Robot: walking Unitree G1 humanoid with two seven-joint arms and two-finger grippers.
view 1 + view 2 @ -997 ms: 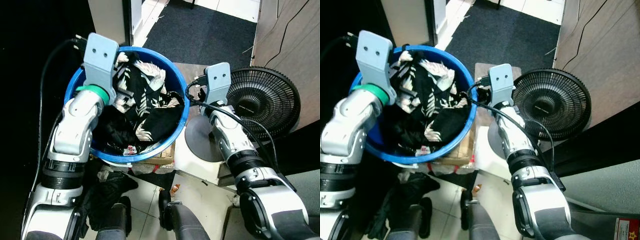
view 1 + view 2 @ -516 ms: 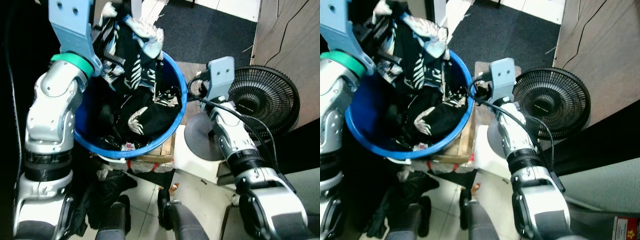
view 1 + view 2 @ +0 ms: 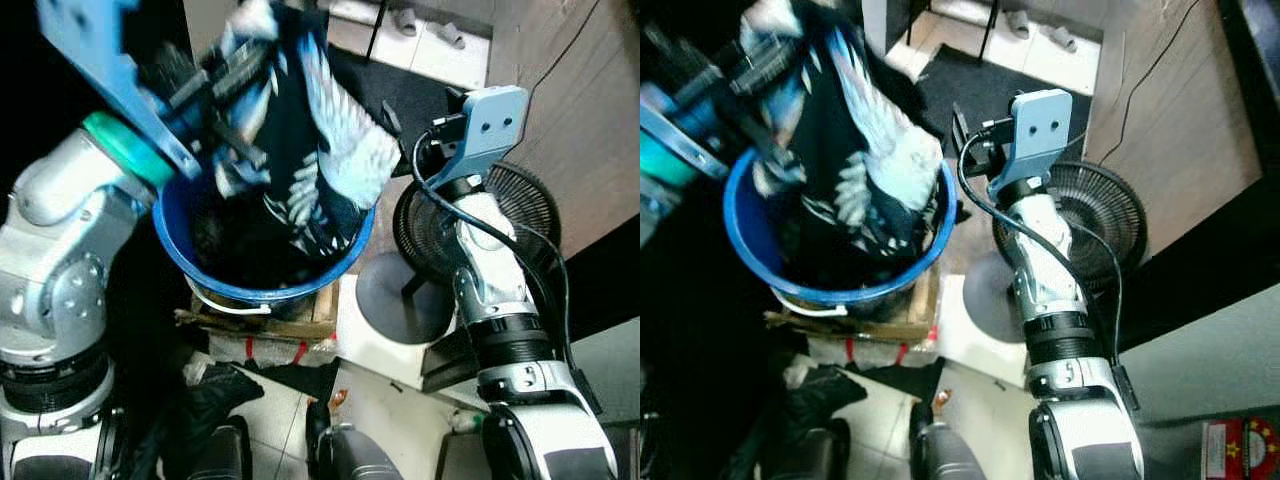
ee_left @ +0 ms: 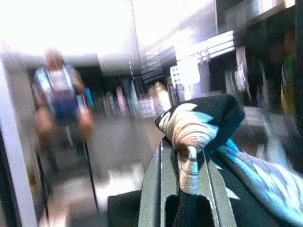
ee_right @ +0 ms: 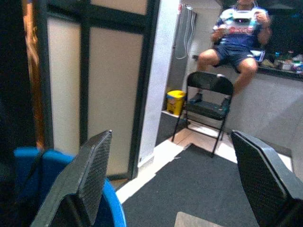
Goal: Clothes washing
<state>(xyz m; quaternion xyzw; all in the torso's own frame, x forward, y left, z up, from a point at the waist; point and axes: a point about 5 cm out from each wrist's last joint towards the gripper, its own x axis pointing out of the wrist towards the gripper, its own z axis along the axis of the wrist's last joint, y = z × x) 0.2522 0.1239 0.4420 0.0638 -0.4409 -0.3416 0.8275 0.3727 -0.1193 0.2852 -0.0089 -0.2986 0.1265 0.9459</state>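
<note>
the left gripper [image 4: 182,189], which was low in the blue bucket [image 3: 340,262] a second ago, has risen with a black leaf-print garment [image 3: 300,140] pinched tight between its fingers; the cloth now hangs partly above the bucket, much of it still inside. the right gripper [image 5: 175,184] hovers beside the rim, fingers spread wide and empty. the lift-out step is still under way.

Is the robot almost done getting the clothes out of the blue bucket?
Not yet. The left gripper holds a black leaf-print shirt lifted above the bucket, its lower end trailing inside. The right gripper is open and holds nothing. Dark clothes seem left inside, and nothing looks washed yet.
</note>
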